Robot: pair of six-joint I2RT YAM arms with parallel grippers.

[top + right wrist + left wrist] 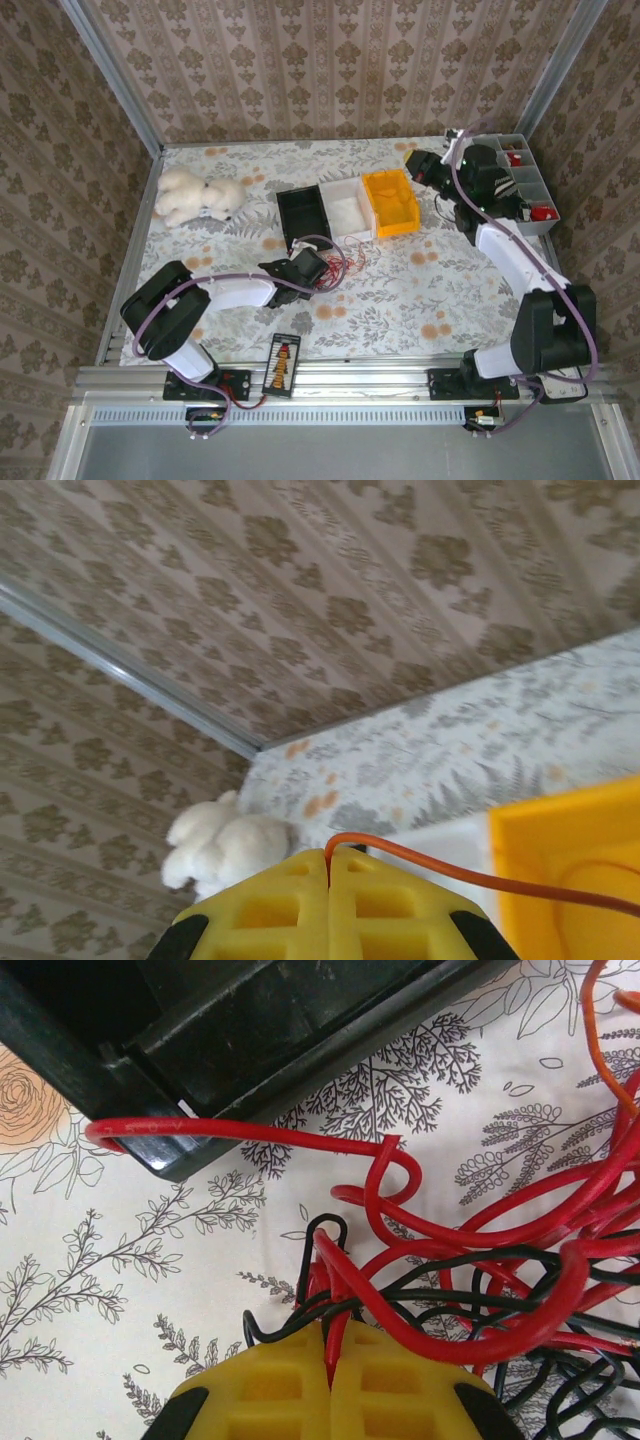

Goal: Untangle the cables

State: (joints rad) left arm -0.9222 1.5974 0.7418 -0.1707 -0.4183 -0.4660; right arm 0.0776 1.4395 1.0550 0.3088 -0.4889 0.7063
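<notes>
The cables point(335, 265) lie as a loose tangle of red and black wires on the floral cloth, just in front of the black bin point(305, 215). My left gripper point(312, 268) sits at the tangle's left edge. In the left wrist view the cables point(480, 1260) spread to the right, and my left gripper point(330, 1338) is shut on a red strand, with black strands crossing its tips. One red wire point(230, 1130) loops over the bin's corner point(250, 1030). My right gripper point(418, 165) hangs raised above the yellow bin point(392, 203). It point(328, 858) is shut on a single orange cable point(480, 878) that trails off to the right.
A white bin point(345, 208) stands between the black and yellow ones. A white plush toy point(195, 197) lies at the back left. A grey compartment tray point(525, 190) with small parts sits at the far right. A small card point(282, 365) rests at the front edge.
</notes>
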